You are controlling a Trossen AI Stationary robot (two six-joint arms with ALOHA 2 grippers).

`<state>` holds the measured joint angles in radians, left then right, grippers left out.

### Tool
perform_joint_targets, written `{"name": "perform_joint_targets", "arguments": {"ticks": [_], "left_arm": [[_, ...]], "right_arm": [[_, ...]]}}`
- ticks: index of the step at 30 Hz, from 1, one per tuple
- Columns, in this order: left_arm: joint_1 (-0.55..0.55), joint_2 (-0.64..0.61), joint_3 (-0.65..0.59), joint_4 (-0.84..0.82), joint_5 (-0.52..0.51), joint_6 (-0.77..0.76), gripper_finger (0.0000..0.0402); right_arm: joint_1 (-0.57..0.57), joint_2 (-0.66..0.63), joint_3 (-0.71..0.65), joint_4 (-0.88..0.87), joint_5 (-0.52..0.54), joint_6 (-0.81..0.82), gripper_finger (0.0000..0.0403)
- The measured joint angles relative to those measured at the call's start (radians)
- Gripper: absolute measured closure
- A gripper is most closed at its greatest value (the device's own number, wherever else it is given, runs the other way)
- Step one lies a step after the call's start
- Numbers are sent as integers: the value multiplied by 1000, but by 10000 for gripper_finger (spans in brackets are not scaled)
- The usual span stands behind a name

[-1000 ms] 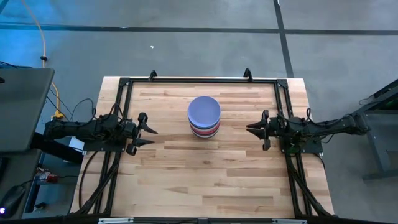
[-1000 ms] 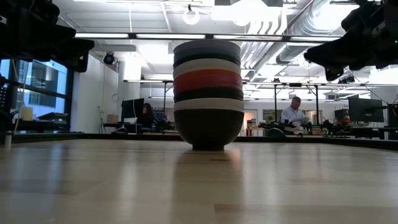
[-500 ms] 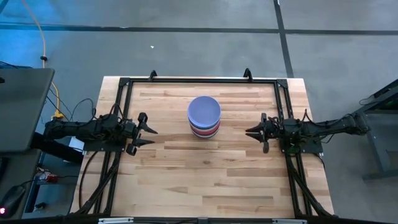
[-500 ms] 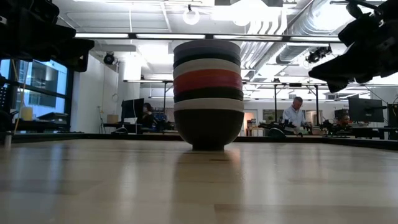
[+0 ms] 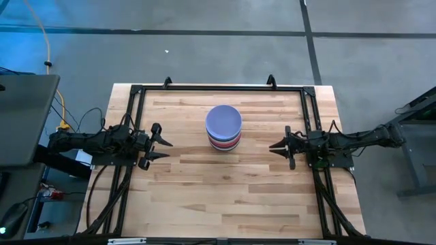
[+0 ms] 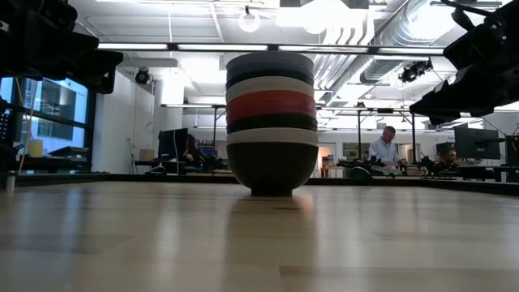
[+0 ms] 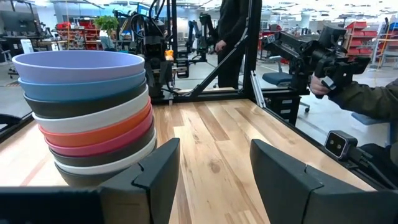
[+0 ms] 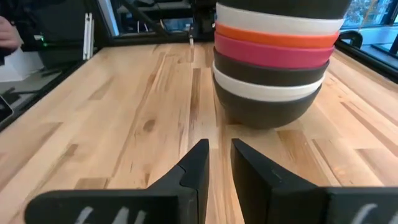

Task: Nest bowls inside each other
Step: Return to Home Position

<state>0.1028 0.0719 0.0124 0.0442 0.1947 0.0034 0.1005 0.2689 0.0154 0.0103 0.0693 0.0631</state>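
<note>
All the bowls (image 5: pixel 223 127) stand nested in one stack near the middle of the table, its bottom black bowl resting on the wood (image 6: pixel 272 122). From the top they run lavender, blue, black, white, orange, magenta, black, white, black (image 7: pixel 87 118) (image 8: pixel 273 68). My left gripper (image 5: pixel 165 148) (image 7: pixel 211 168) hovers open to the left of the stack, pointing at it. My right gripper (image 5: pixel 272 145) (image 8: pixel 219 149) hovers to the right of the stack, pointing at its base, with its fingers shut to a narrow slit. Neither gripper touches a bowl.
A black frame (image 5: pixel 218 88) runs along the far edge and both sides of the table. Bare wood (image 5: pixel 218 197) lies between the stack and the near edge. Beyond the table a person's sleeve and hand hold a device (image 7: pixel 348 81), and people sit in the room (image 6: pixel 381 150).
My right gripper has sunk lower toward the table beside the stack and has edged slightly toward the near edge. The stack and my left gripper have stayed where they were.
</note>
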Motion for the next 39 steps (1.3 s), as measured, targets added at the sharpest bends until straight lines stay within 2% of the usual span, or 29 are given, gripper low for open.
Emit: {"name": "perform_joint_targets", "arguments": {"ticks": [16, 20, 24, 29, 34, 39], "left_arm": [[0, 0, 0, 0, 0, 0, 218], [0, 0, 0, 0, 0, 0, 218], [0, 0, 0, -1, -11, -1, 218], [0, 0, 0, -4, -55, -11, 218], [1, 0, 0, -9, -56, -18, 218], [1, 0, 0, -9, -56, -18, 218]], "right_arm": [[0, 0, 0, -6, -25, -19, 344], [-3, 0, 0, -5, -16, -114, 344], [-3, 0, 0, 4, 28, -135, 344], [-3, 0, 0, 4, 30, -183, 344], [-3, 0, 0, 3, 29, -116, 344], [-3, 0, 0, -3, -72, -63, 344]]}}
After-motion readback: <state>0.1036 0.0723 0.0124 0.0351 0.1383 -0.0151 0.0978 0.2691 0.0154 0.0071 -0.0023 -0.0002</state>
